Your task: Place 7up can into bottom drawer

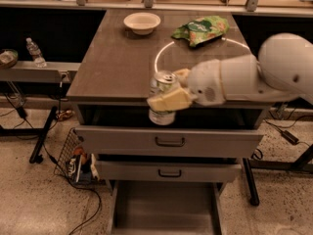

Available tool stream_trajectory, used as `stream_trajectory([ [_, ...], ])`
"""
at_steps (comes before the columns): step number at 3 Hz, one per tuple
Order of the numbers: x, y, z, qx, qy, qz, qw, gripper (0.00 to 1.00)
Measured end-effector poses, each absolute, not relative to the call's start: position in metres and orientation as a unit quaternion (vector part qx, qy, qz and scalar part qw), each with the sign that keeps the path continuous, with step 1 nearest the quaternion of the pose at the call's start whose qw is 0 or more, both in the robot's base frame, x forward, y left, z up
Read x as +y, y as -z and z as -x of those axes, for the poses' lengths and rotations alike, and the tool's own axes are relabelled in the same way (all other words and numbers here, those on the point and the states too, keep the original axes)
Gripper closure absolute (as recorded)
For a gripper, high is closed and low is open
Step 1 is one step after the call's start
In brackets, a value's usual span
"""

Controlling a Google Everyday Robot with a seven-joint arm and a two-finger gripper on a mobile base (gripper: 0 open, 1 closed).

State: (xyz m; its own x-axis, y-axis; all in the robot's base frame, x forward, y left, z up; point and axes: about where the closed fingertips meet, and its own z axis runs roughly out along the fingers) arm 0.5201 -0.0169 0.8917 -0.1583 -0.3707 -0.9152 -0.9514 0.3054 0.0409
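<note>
My gripper is shut on the 7up can, a small can with a silver top and a white-and-green body. It holds the can upright in the air in front of the table's front edge, above the upper drawer fronts. The bottom drawer is pulled out below, a shallow grey tray with a bare floor. The can is well above it and roughly over its middle. My white arm reaches in from the right.
A brown table carries a white bowl and a green chip bag at the back. Two grey drawer fronts with dark handles sit above the open drawer. A water bottle stands on a side shelf at left. A wire basket sits on the floor.
</note>
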Motion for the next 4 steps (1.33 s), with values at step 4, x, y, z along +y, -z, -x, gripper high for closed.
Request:
stream_trajectory([
  [4,-0.073,-0.766,-0.465,0.716,-0.354,0.487,0.352,1.0],
])
